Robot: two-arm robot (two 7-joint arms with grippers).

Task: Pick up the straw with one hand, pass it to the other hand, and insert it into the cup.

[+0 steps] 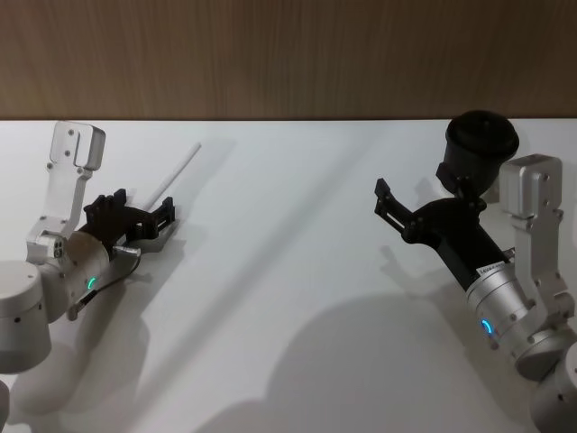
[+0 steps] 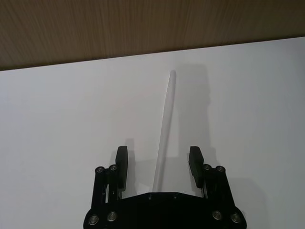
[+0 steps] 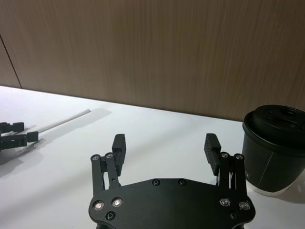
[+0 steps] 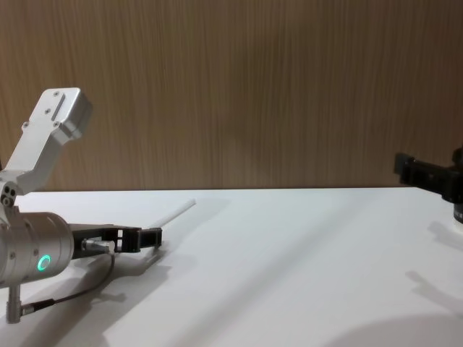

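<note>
The white straw lies flat on the table at the far left, angled away from me. My left gripper is low over the table and open, its two fingers straddling the straw's near end without closing on it. From the side, the left gripper sits at table level with the straw sticking out beyond it. The black lidded cup stands at the far right. My right gripper hovers open and empty just left of the cup.
The white table runs back to a wooden wall. A wide bare stretch lies between the two arms. In the right wrist view the left gripper and straw show far off.
</note>
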